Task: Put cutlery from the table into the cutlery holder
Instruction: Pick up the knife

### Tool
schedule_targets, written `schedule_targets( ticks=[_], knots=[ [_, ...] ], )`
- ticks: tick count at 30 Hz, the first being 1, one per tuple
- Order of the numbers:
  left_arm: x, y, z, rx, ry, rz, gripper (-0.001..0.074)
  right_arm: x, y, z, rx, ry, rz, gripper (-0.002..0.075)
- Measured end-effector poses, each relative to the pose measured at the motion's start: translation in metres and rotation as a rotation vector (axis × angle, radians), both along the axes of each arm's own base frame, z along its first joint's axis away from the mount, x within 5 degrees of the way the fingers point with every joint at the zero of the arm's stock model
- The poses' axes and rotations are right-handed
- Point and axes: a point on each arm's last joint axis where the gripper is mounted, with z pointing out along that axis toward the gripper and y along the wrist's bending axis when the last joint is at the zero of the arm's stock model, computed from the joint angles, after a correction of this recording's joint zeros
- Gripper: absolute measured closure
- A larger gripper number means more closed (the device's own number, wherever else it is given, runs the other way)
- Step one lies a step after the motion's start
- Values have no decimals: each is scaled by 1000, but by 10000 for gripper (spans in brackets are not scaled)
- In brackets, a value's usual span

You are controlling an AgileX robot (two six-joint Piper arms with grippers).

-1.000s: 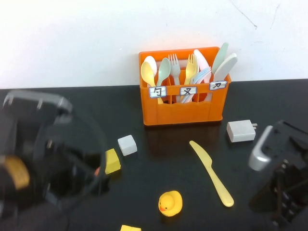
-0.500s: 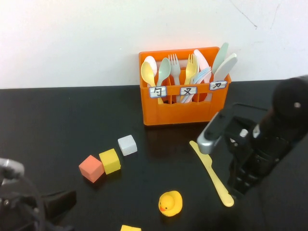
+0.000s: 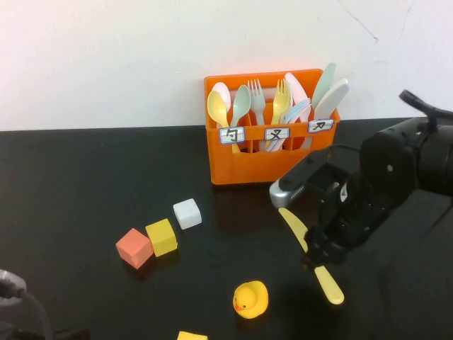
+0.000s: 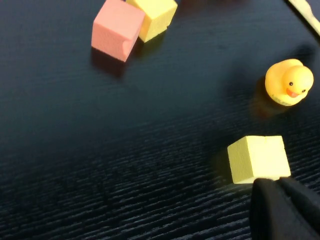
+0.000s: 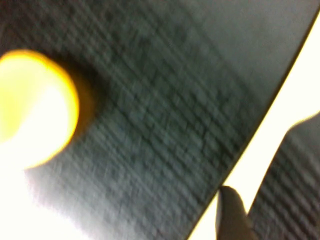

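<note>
Right gripper [image 3: 320, 256] hovers over the yellow knife [image 3: 311, 256], grip unclear; next, grasp it. Left gripper [image 4: 285, 210] parked near-left, fingers unclear.

The right gripper [image 3: 320, 256] — bulky matte black, with a silver-grey wrist block — trails a black cable.

knife on table [image 3: 310, 251]: 1 | cutlery holder [image 3: 269, 159]: 1 | cubes [image 3: 134, 247]: 4 | rubber duck [image 3: 250, 299]: 1

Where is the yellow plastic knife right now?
In the high view the yellow knife lies flat on the black table, right of centre, in front of the orange cutlery holder and right of the rubber duck, with the right gripper over its middle.
</note>
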Motion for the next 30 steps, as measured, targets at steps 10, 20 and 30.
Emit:
schedule_targets(
  ticks=[10, 20, 30],
  knots=[
    [3, -2, 5, -44, -56, 10, 736, 10, 5, -22, 21, -4, -95, 319],
    [7, -4, 10, -138, -81, 61, 736, 16, 9, -32, -17, 36, -78, 320],
    [11, -6, 9, -156, -71, 77, 736, 17, 6, -32, -64, 28, -36, 529]
  ],
)
